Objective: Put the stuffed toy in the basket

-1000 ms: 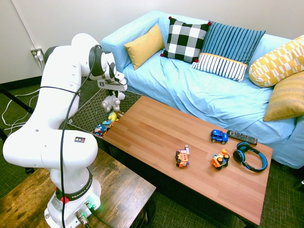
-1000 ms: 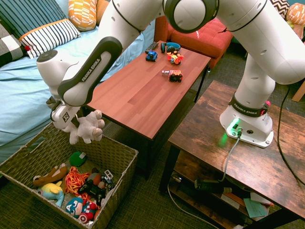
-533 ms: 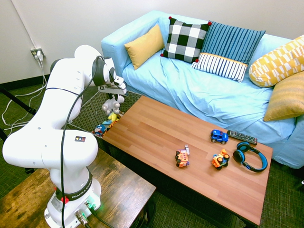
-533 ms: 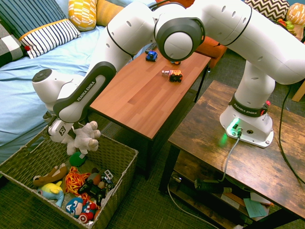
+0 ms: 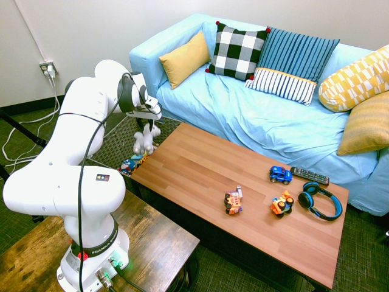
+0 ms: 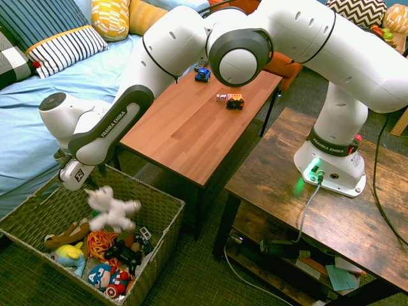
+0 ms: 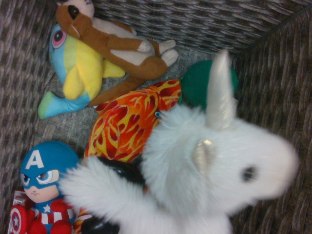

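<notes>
gripper [image 6: 81, 180]: let go, jaws apart | stuffed toy [image 6: 112, 208]: blurred, mid-air at gripper's 5 o'clock | over basket [image 6: 158, 203] toys

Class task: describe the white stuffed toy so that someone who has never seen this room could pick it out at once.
Find the woven basket on the floor between the blue sofa and the wooden coffee table. Just below the robot's claw, above the pile of toys, is the stuffed toy. Unlike the colourful toys beneath, it is all white and fluffy, with a pale horn.
</notes>
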